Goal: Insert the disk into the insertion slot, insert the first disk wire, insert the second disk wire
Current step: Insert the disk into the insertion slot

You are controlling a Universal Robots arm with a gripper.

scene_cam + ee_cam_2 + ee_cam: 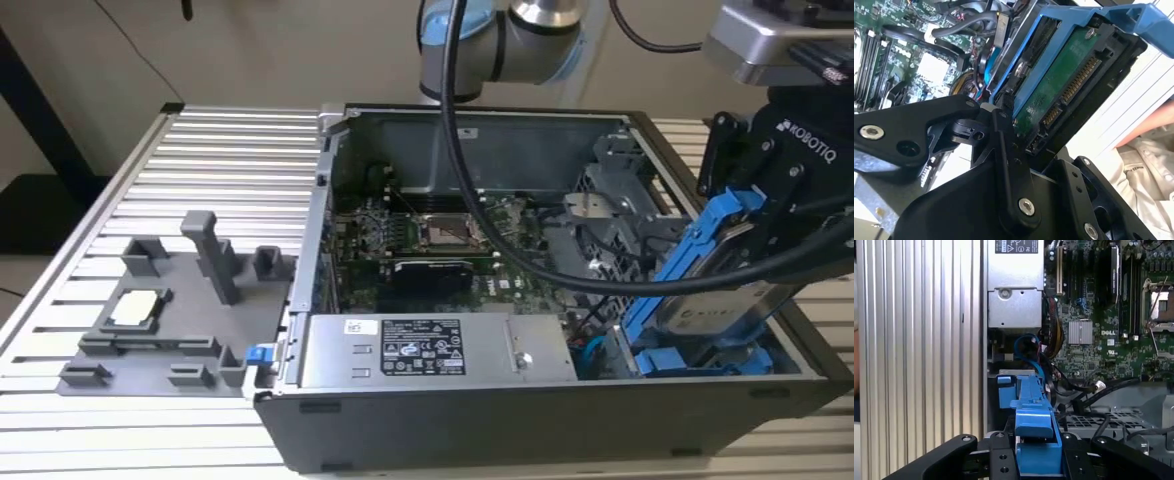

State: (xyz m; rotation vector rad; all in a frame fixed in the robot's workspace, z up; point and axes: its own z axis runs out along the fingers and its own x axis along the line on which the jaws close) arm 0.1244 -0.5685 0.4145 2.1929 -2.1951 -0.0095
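One ribbed table (200,140) bears the case (534,420) — jaws seemingly clamp the disk (710,308).

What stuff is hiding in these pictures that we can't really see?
- The insertion slot: in the exterior view, the disk, held by the gripper, covers it, so whether the disk's lower end is inside is unclear.
- The disk wires: in the second wrist view, the cables are tangled; which ones they are cannot be told.
- The person: in the second wrist view, the picture's edge cuts off all but a bare forearm and some beige clothing.
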